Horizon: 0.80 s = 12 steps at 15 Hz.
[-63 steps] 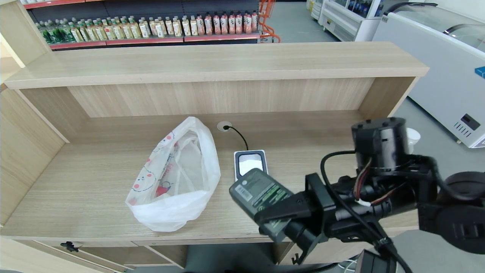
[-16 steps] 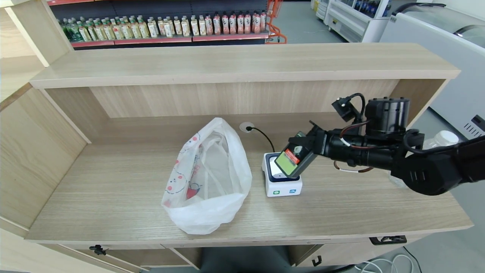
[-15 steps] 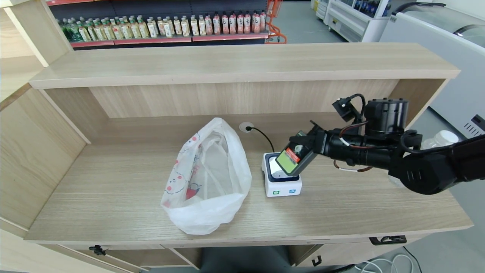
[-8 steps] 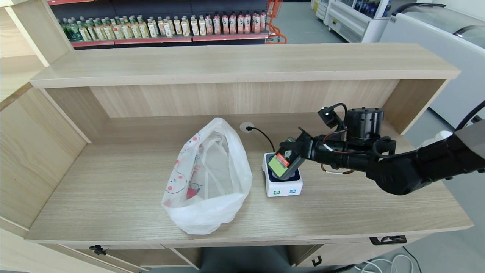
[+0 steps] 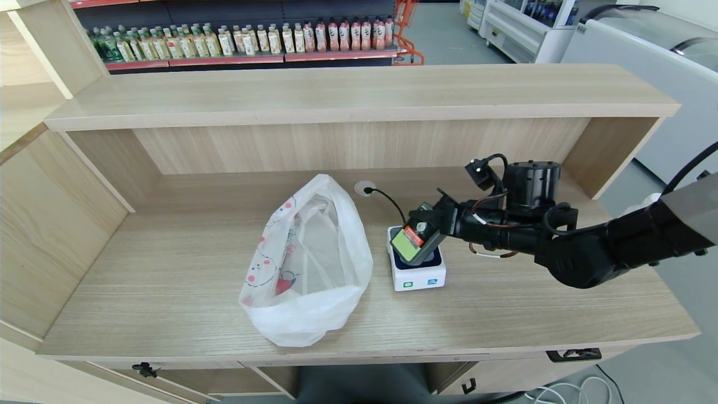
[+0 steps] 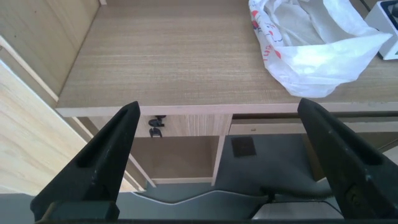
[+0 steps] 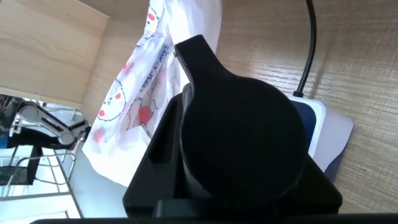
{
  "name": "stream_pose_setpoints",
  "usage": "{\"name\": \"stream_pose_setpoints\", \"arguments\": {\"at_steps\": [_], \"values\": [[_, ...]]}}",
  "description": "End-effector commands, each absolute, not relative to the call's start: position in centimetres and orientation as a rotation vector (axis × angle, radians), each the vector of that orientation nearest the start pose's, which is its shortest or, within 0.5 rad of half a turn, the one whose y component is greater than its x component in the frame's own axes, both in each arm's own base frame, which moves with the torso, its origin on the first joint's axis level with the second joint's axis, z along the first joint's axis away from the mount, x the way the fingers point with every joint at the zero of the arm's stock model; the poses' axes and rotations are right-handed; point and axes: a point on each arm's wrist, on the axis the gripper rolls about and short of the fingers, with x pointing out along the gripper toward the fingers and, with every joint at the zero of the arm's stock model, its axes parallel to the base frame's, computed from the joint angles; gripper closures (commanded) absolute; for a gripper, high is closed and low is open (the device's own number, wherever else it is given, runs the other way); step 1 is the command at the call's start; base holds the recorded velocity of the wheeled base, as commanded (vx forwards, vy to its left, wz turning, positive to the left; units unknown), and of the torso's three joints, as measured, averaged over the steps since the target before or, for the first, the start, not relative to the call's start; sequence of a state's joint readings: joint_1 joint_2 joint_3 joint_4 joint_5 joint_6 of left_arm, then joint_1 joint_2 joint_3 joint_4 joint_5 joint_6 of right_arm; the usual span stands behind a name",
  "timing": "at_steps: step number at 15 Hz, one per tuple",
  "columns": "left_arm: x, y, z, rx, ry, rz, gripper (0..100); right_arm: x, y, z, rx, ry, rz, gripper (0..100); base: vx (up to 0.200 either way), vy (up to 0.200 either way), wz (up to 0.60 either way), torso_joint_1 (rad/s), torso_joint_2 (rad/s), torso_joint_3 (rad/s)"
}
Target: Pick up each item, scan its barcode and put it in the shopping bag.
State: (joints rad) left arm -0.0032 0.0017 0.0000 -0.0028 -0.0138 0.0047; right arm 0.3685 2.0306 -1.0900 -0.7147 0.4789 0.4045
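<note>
Item (image 5: 411, 245) held over scanner (image 5: 419, 276)
Head view: the dark, green-labelled item is grasped by the right gripper (image 5: 429, 220) above the scanner; the shopping bag (image 5: 308, 264) is set beside it on the tabletop (image 5: 168, 280). Left wrist view: the left gripper (image 6: 219, 109) is seen released, before the tabletop's front edge. Right wrist view: the item is seen over the scanner, the shopping bag near.

A light wooden counter (image 5: 168, 280) with a raised back ledge carries a white box scanner (image 5: 418, 273) near its middle. Just left of the scanner, a white shopping bag (image 5: 305, 264) with red cartoon print lies slumped, its mouth open. Behind the scanner, a black cable (image 5: 389, 203) runs to a round grommet hole (image 5: 364, 187).
</note>
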Motion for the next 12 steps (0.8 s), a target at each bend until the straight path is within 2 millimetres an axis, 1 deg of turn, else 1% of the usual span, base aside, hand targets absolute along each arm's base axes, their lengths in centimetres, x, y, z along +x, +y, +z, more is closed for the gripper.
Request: {"name": "stream_pose_setpoints", "arguments": {"at_steps": [1,2,3,4,5,6,7,8,9,10,11,12], "values": [[-2.3,0.0,7.6,0.005,-0.002,-0.017,0,36.2,15.1,15.0,0.39,0.404,0.78,100,0.0,0.0,0.0,0.0,0.0,0.0],[-2.3,0.0,7.6,0.005,-0.002,-0.017,0,35.8,14.8,15.8,0.389,0.383,0.779,100,0.0,0.0,0.0,0.0,0.0,0.0],[-2.3,0.0,7.6,0.005,-0.002,-0.017,0,35.1,14.3,17.1,0.389,0.343,0.782,100,0.0,0.0,0.0,0.0,0.0,0.0],[-2.3,0.0,7.6,0.005,-0.002,-0.017,0,34.3,13.7,19.1,0.381,0.278,0.787,100,0.0,0.0,0.0,0.0,0.0,0.0],[-2.3,0.0,7.6,0.005,-0.002,-0.017,0,33.2,12.7,21.4,0.347,0.2,0.789,100,0.0,0.0,0.0,0.0,0.0,0.0],[-2.3,0.0,7.6,0.005,-0.002,-0.018,0,31.9,11.9,23.3,0.271,0.128,0.79,100,0.0,0.0,0.0,0.0,0.0,0.0],[-2.3,0.0,7.6,0.005,-0.002,-0.017,0,31.1,11.2,24.3,0.17,0.07,0.782,100,0.0,0.0,0.0,0.0,0.0,0.0],[-2.3,0.0,7.6,0.005,-0.002,-0.017,0,30.8,10.8,24.4,0.122,0.049,0.766,100,0.0,0.0,0.0,0.0,0.0,0.0],[-2.3,0.0,7.6,0.005,-0.002,-0.017,0,30.1,10.6,23.9,0.073,0.041,0.705,100,0.0,0.0,0.0,0.0,0.0,0.0],[-2.3,0.0,7.6,0.005,-0.002,-0.017,0,29.2,11.0,23.6,0.065,0.051,0.672,100,0.0,0.0,0.0,0.0,0.0,0.0],[-2.3,0.0,7.6,0.005,-0.002,-0.017,0,28.9,11.2,23.5,0.065,0.056,0.675,100,0.0,0.0,0.0,0.0,0.0,0.0],[-2.3,0.0,7.6,0.005,-0.002,-0.017,0,28.0,11.6,23.6,0.063,0.054,0.697,100,0.0,0.0,0.0,0.0,0.0,0.0]]}}
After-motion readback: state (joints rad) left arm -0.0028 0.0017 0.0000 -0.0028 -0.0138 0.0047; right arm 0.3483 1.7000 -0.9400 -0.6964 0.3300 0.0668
